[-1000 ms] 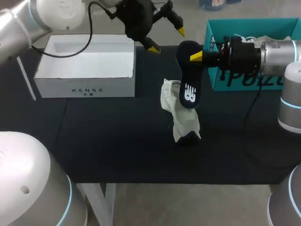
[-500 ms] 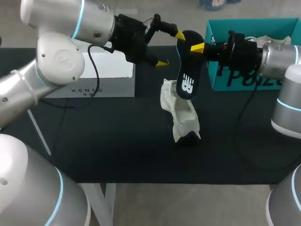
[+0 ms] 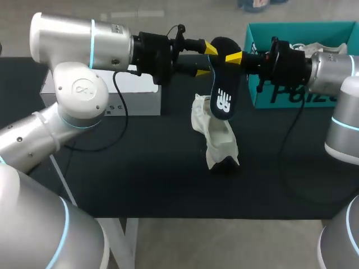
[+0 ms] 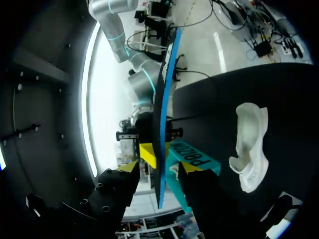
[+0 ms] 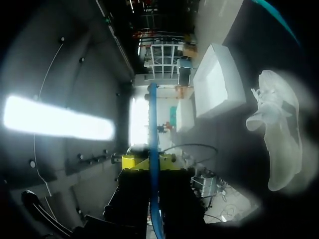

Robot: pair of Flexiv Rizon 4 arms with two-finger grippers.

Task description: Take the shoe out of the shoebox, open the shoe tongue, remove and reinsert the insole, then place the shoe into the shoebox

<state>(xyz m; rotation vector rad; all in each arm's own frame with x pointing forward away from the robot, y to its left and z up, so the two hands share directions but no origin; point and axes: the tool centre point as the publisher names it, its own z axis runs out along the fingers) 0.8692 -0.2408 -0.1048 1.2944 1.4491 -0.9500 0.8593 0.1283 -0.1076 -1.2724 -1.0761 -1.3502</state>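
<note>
White-grey arms (image 3: 73, 89) carry blue-lit rings (image 3: 92, 39), black cabled wrists (image 3: 154, 50) and yellow-tipped tools (image 3: 208, 59).

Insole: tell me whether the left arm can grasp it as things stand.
Probably yes. The left gripper, open, straddles the insole with nothing in the way; the right gripper holds the insole up by its top end, above the shoe.

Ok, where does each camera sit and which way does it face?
Head view: above and behind, looking down on the table; left arm and right arm enter from the sides.
Left wrist view: on that wrist, facing the right tool; left tool shows, open around the insole.
Right wrist view: on that wrist, facing the white shoebox; right tool shows, shut on the insole.
Both wrist views share the edge-on insole and the shoe.
</note>
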